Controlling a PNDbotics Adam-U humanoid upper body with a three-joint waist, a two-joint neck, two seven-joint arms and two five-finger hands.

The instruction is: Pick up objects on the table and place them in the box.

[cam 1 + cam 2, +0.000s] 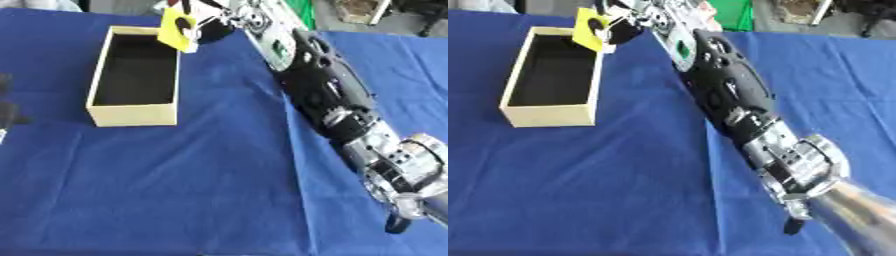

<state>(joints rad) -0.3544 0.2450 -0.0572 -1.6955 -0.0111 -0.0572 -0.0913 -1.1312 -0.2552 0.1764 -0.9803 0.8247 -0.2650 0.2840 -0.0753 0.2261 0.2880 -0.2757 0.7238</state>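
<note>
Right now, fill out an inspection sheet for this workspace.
Surface: blue cloth over the table, creased.
Job's things: cream box, open, dark inside, nothing seen in it; yellow object, held at the box's far right corner.
Clutter: nothing seen on the cloth.
Hands: right hand curled on the yellow object, arm stretched across the table; left hand not seen for certain, only a dark shape at the left edge.
Cables: nothing seen.
Surroundings: something green beyond the far edge.
</note>
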